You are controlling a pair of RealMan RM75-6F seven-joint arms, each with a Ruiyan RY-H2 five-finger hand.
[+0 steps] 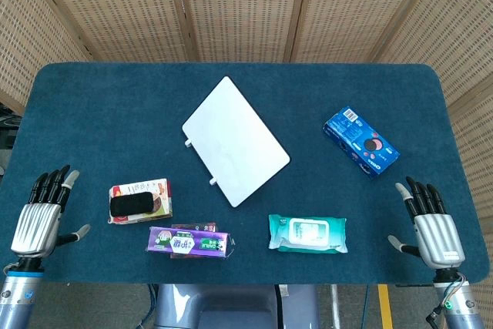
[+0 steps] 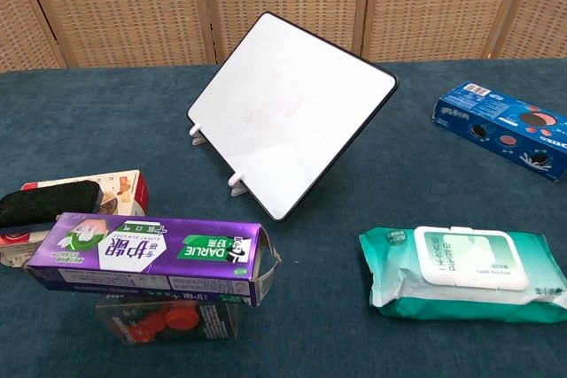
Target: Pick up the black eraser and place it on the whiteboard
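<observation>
The black eraser [image 1: 132, 205] lies on top of a red and white snack box [image 1: 154, 189] at the table's front left; in the chest view the black eraser [image 2: 48, 202] shows at the left edge. The whiteboard [image 1: 235, 140] lies tilted at the table's middle, and the whiteboard [image 2: 292, 108] stands on small white feet in the chest view. My left hand [image 1: 42, 217] hovers at the front left corner, fingers spread, holding nothing, well left of the eraser. My right hand [image 1: 431, 225] is at the front right corner, likewise spread and empty. Neither hand appears in the chest view.
A purple toothpaste box [image 1: 191, 242] lies just in front of the eraser, resting on a clear case [image 2: 168, 320] with red pieces inside. A green wet-wipes pack [image 1: 307, 234] sits front centre-right. A blue cookie box [image 1: 360, 142] lies at the right. Wicker screens stand behind the table.
</observation>
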